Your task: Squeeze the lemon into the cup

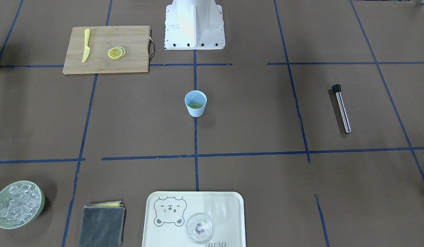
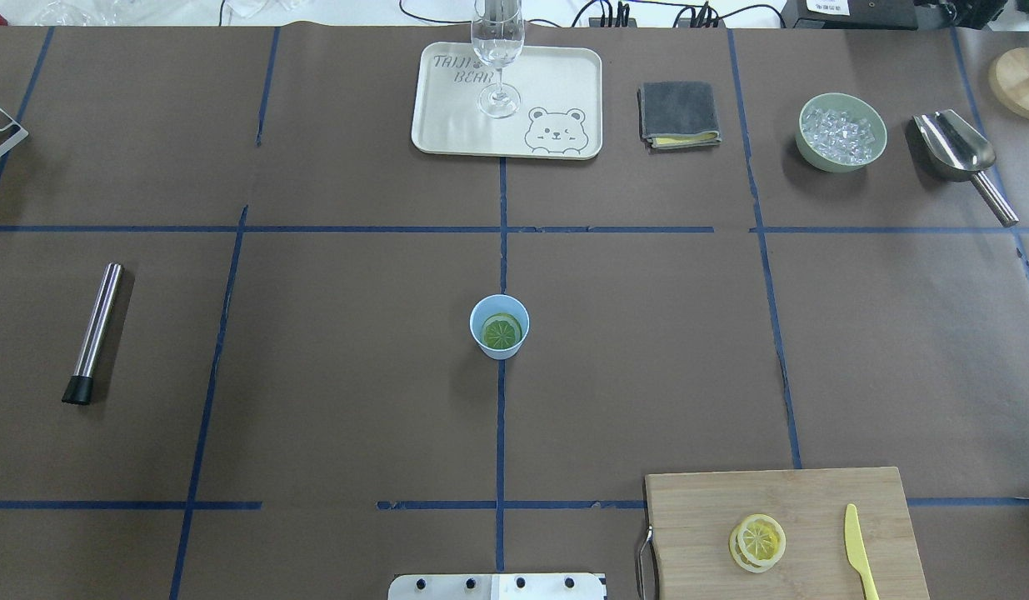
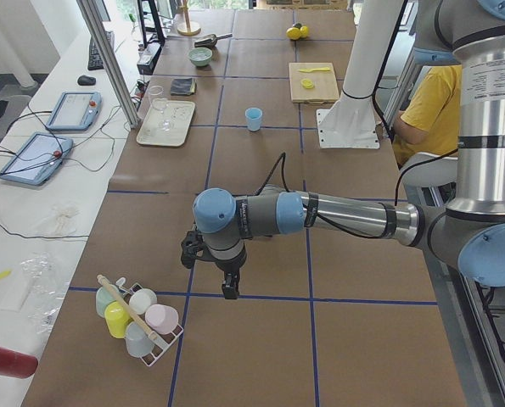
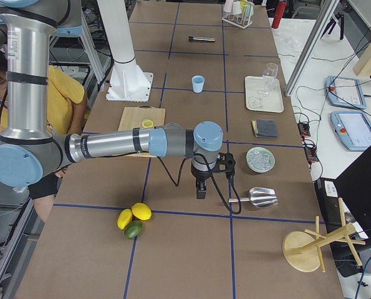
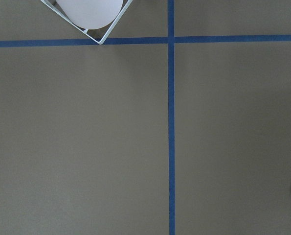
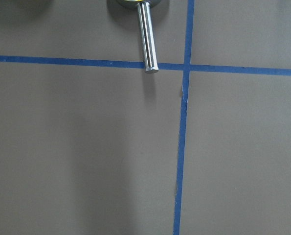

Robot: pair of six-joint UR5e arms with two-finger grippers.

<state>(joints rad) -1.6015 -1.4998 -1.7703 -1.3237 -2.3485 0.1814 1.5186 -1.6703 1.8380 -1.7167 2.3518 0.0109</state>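
Observation:
The light-blue cup point(image 1: 195, 103) stands upright at the table's middle, also in the overhead view point(image 2: 499, 326). A greenish citrus slice point(image 2: 502, 332) lies flat inside it. Two stacked yellow lemon slices point(image 1: 116, 53) lie on the wooden cutting board point(image 2: 814, 500), also in the overhead view point(image 2: 757, 542). My left gripper point(image 3: 229, 292) hangs over the table far to the left, near a rack of cups. My right gripper point(image 4: 201, 193) hangs far to the right, near the scoop. Both show only in the side views, and both are open.
A yellow knife point(image 2: 857, 550) lies on the board. A steel muddler point(image 2: 96, 332) lies at the left. At the far edge are a tray point(image 2: 447, 125) with a clear glass point(image 2: 498, 50), a grey cloth point(image 2: 679, 112), a bowl of ice point(image 2: 841, 132) and a scoop point(image 2: 960, 154).

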